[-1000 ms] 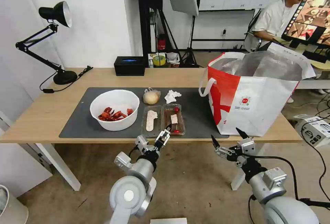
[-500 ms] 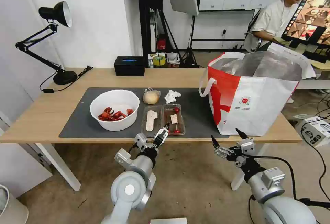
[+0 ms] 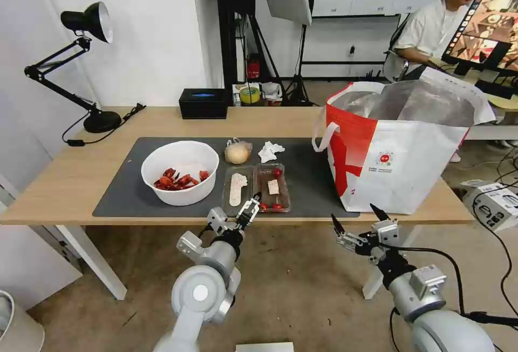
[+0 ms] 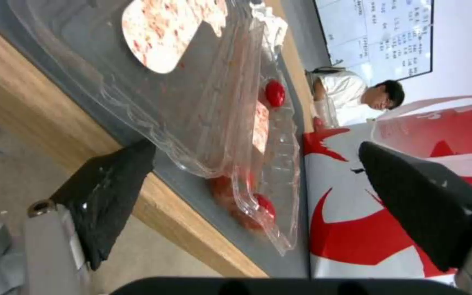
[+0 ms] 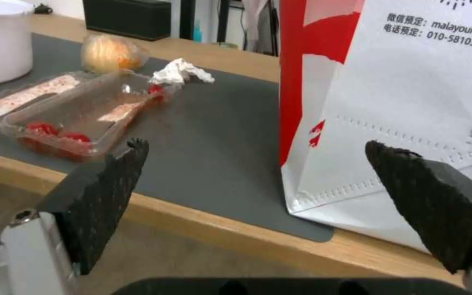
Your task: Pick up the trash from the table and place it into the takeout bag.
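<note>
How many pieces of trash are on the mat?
4: a bowl at the mat's left, a clear tray beside it, and a wrapped lump and a tissue behind the tray.

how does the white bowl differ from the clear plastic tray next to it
The white round bowl is opaque, deep and single-walled; the clear hinged plastic tray is see-through, shallow and lies open in two halves. The bowl holds red shell scraps; the tray holds small red bits and pale pieces. Both sit on the dark grey mat.

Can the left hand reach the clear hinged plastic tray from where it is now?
Probably yes. The open left hand sits at the table's near edge, right before the clear hinged plastic tray, with nothing between them.
</note>
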Controlling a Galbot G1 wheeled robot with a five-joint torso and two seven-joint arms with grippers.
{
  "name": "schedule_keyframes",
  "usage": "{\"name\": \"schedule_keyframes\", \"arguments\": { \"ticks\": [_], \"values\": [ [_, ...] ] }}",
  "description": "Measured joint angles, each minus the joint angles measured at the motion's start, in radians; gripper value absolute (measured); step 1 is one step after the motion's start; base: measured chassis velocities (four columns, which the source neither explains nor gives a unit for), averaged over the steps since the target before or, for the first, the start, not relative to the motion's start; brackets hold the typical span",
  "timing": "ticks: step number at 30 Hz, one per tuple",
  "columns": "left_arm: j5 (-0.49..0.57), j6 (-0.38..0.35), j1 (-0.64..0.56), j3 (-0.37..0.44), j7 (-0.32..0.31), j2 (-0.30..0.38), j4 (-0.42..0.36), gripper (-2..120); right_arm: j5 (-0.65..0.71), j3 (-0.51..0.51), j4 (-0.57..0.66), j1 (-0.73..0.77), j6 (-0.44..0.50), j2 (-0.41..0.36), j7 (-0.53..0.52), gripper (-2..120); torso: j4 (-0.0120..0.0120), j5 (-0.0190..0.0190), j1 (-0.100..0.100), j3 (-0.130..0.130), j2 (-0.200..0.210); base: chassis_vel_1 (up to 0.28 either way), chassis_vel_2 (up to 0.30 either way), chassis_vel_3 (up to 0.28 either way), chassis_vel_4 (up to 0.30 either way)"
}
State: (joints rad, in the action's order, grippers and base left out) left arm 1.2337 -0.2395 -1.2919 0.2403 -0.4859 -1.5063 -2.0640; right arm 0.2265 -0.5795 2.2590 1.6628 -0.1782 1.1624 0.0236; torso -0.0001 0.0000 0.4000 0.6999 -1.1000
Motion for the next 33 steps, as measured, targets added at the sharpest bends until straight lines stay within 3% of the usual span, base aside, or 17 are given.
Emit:
{"name": "schedule_keyframes", "arguments": {
  "ticks": [15,33],
  "values": [
    [0.013,0.016,-0.022,0.012,0.023,-0.002,-0.056,100,-0.015,0.004,-0.001,0.012,0.017,0.01,0.001,100,0.0001,0.0,0.0,0.0,0.0,0.0,0.0,0.0,0.0],
    [0.013,0.027,-0.002,0.027,0.033,0.003,-0.065,100,-0.015,-0.002,0.006,0.02,0.023,0.013,0.003,100,0.0001,0.0,0.0,0.0,0.0,0.0,0.0,0.0,0.0]
  ]
}}
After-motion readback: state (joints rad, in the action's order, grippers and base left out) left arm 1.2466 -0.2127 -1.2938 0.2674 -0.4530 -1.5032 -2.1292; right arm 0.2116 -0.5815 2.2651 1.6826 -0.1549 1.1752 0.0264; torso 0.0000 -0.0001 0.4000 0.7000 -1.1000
